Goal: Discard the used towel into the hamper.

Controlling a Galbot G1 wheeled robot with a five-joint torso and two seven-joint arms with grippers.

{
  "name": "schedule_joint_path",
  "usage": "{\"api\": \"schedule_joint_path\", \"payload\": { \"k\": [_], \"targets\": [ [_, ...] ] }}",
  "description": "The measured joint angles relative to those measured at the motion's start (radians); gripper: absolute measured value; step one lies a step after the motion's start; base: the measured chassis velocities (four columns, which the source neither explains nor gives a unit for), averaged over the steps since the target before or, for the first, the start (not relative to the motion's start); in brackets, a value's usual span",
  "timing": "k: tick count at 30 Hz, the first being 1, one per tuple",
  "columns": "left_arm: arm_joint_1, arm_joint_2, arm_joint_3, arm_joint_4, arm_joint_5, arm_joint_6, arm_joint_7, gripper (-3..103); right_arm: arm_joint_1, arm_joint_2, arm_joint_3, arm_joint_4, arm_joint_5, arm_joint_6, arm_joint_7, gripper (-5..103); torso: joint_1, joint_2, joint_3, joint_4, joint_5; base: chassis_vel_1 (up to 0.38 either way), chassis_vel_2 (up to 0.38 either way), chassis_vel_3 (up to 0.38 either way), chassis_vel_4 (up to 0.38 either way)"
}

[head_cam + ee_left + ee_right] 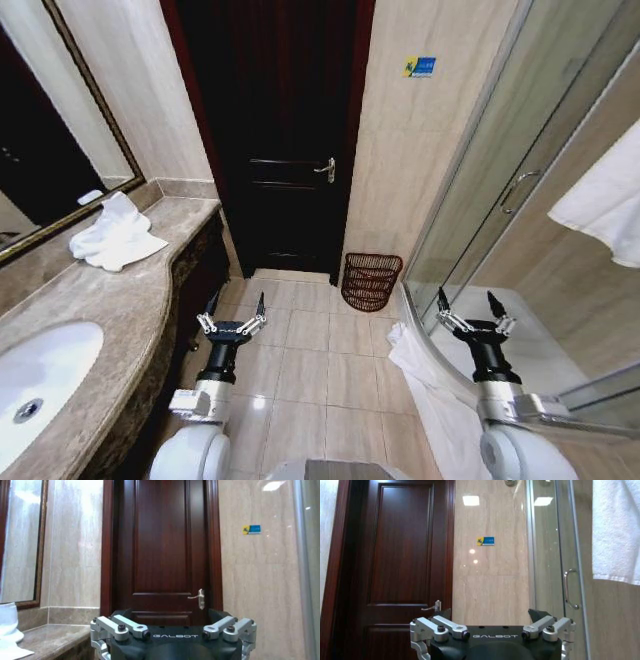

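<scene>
A crumpled white towel [115, 236] lies on the marble counter [140, 300] at the left, below the mirror; its edge also shows in the left wrist view [7, 630]. The hamper [371, 281], a dark reddish-brown woven basket, stands on the floor against the wall just right of the door. My left gripper [233, 306] is held low over the floor tiles beside the counter, open and empty. My right gripper [470, 302] is held by the shower's curved base, open and empty too. Both point towards the door.
A dark wooden door [270, 130] is shut straight ahead. A glass shower enclosure [500, 190] rises at the right, with a white towel [600, 200] hanging there and another white cloth [430, 390] on the floor. A sink [40, 380] sits in the counter.
</scene>
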Motion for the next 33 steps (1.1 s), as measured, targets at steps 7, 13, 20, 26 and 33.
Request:
{"api": "schedule_joint_path", "payload": {
  "k": [7,13,20,26,33],
  "targets": [
    [-0.003,0.000,0.004,0.002,-0.003,0.000,-0.011,100,0.005,-0.005,-0.005,-0.009,0.000,0.000,-0.003,100,0.000,0.000,0.000,-0.0002,-0.0001,-0.108,0.114,0.119,-0.103],
    [-0.005,0.000,0.009,0.008,-0.017,-0.004,-0.012,100,0.010,-0.007,-0.003,-0.019,0.003,0.000,-0.003,100,0.000,0.000,0.000,-0.0001,-0.0001,-0.129,0.135,0.132,-0.129],
    [-0.009,0.000,0.008,0.017,-0.023,-0.017,-0.021,100,0.017,-0.005,-0.003,-0.031,0.014,0.014,-0.014,100,0.000,0.000,0.000,-0.0003,-0.0002,-0.125,0.113,0.124,-0.103],
    [-0.011,0.000,0.003,0.017,-0.022,-0.028,-0.023,100,0.018,-0.004,-0.006,-0.028,0.017,0.014,-0.018,100,0.000,0.000,0.000,0.0000,0.0001,-0.113,0.109,0.109,-0.105],
    [-0.011,0.000,0.004,0.017,-0.024,-0.030,-0.023,100,0.017,-0.002,-0.005,-0.023,0.014,0.022,-0.018,100,0.000,0.000,0.000,-0.0002,0.0000,-0.117,0.118,0.114,-0.122]
  ]
}}
